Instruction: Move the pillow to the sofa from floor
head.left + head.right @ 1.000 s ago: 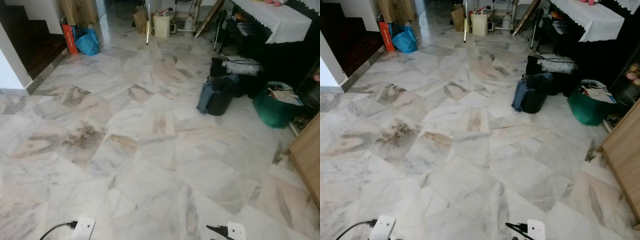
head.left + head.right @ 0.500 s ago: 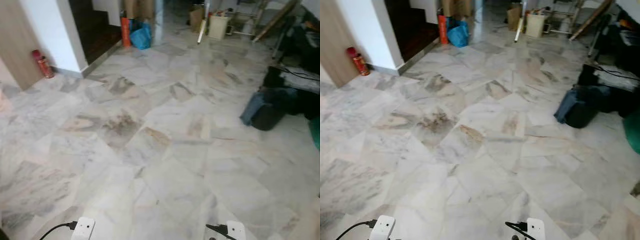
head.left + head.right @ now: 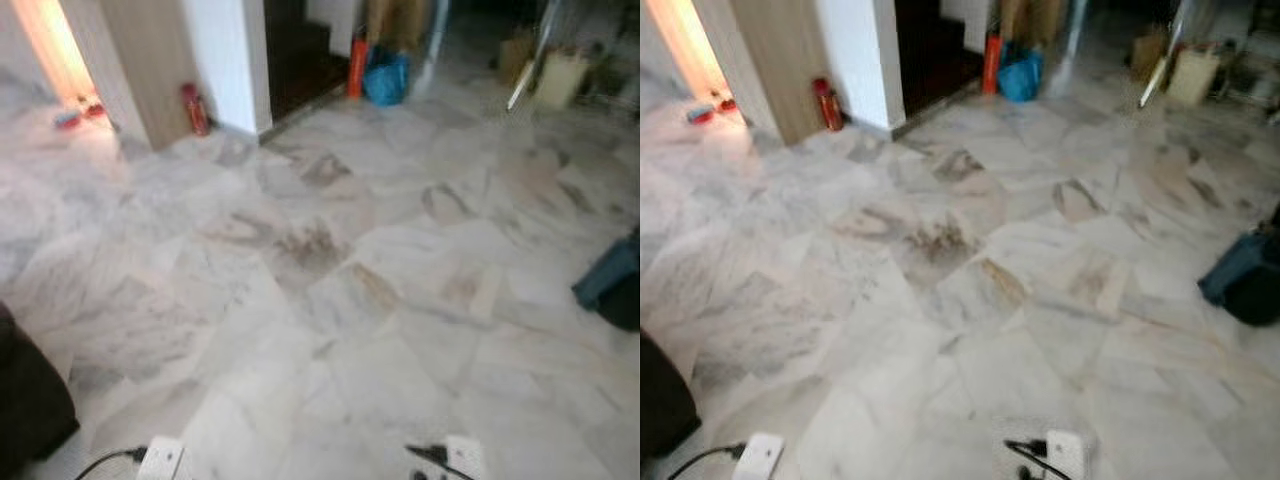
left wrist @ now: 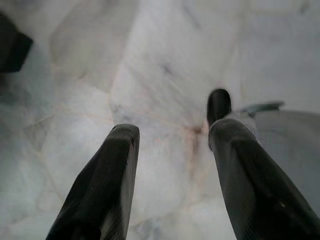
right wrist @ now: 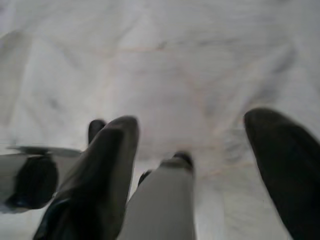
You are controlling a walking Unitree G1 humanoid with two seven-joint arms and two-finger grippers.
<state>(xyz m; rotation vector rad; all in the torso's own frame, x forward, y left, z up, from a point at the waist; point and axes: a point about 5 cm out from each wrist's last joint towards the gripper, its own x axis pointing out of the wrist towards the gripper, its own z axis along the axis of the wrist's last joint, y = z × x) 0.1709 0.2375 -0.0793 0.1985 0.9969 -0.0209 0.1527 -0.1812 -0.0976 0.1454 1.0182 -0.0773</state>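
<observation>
A dark rounded thing (image 3: 30, 400) lies on the marble floor at the lower left edge; I cannot tell whether it is the pillow. A dark shape (image 4: 12, 47) sits at the corner of the left wrist view. My left gripper (image 4: 172, 132) hangs open over bare floor, nothing between its fingers (image 4: 112, 170). My right gripper (image 5: 200, 125) is open too, above the floor, with part of my own leg (image 5: 160, 200) behind it. Both white wrists (image 3: 160, 458) (image 3: 462, 455) sit at the bottom of the eye views.
A red fire extinguisher (image 3: 193, 108) stands by a wooden panel (image 3: 140, 60) and a white wall (image 3: 235, 60). A blue bag (image 3: 385, 80) and boxes (image 3: 560, 75) are at the back. A dark blue bag (image 3: 610, 285) lies at the right. Wide marble floor (image 3: 330, 290) stretches ahead.
The whole view has swung left, so the camera turned. The wall, extinguisher and a lit doorway came into view, and the dark thing appeared at lower left. The bags slid right.
</observation>
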